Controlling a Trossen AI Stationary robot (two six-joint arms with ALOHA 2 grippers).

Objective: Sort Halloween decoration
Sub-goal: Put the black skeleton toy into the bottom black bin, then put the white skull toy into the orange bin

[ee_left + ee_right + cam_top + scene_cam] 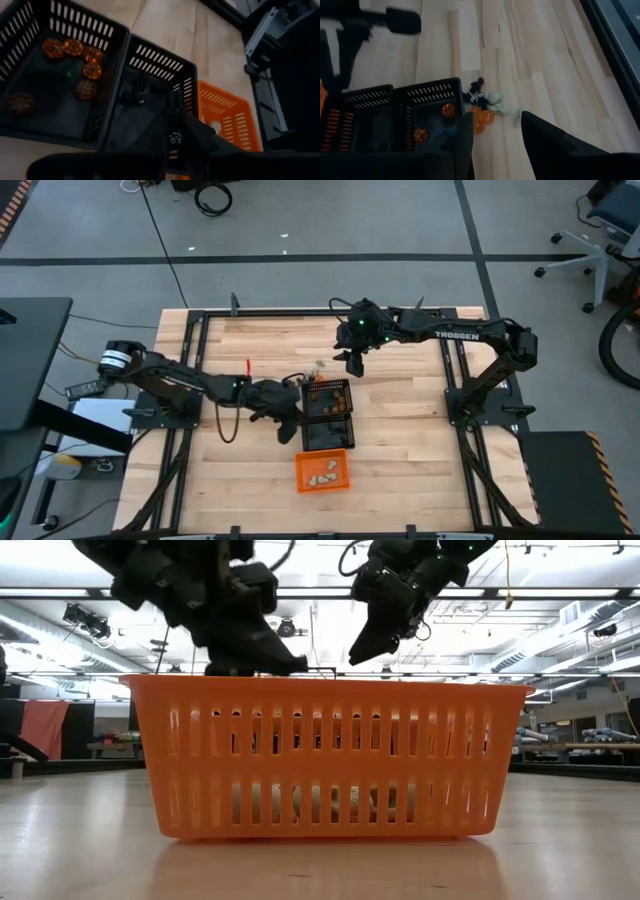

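The Halloween decoration is a set of tiny trinkets. A loose pile of black point(477, 95), cream point(498, 100) and orange point(482, 118) ones lies on the wood beside the far black basket point(328, 395), which holds several orange trinkets point(75, 50). My right gripper point(495, 127) hovers open above that pile point(316, 368). My left gripper point(290, 426) is at the middle black basket point(325, 433), shut on a small black trinket point(175, 137) with white eye spots. A few black trinkets point(135, 95) lie in the middle black basket. My left gripper pinches the black trinket point(175, 137) between its two fingertips. The fingers slant down from the table's left side. The trinket is lifted clear, above the middle black basket's floor point(135, 125); which part of it the fingers have is too small to tell.
An orange basket point(322, 470) with cream trinkets point(322, 476) stands nearest the table's front edge, in line with the two black ones; it fills the low view point(330, 755). Bare wood lies left and right of the baskets. The table's black frame point(450, 380) runs along the sides.
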